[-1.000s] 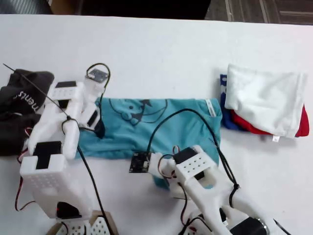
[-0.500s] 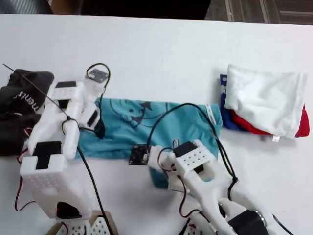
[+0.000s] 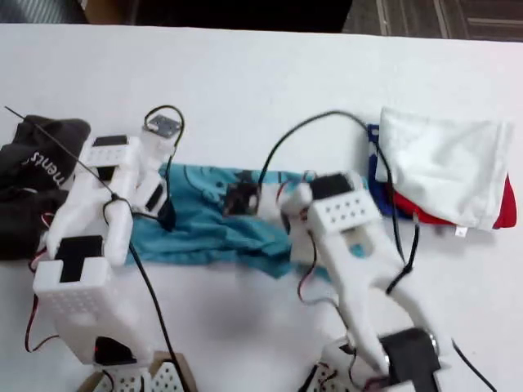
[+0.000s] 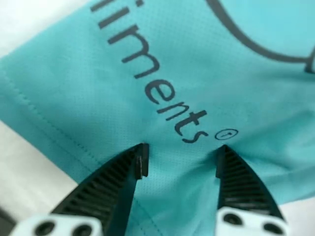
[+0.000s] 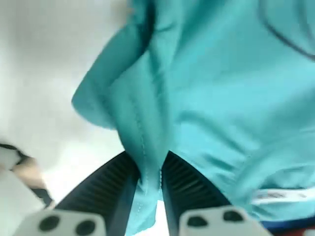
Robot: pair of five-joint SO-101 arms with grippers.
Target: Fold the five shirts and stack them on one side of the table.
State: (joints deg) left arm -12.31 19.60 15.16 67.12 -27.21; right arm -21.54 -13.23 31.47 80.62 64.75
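Teal shirt is being pinched at a bunched edge by the right gripper; the left gripper, fingers spread, is touching its print. It is lying lengthwise left-right at mid-frame. The high view is also showing a black shirt at left and a white shirt, red shirt and blue shirt stacked at right.

Your white table and what lies beyond it.
Past its far edge you see grey carpet and brown cardboard at one corner, a striped grey surface at the other.
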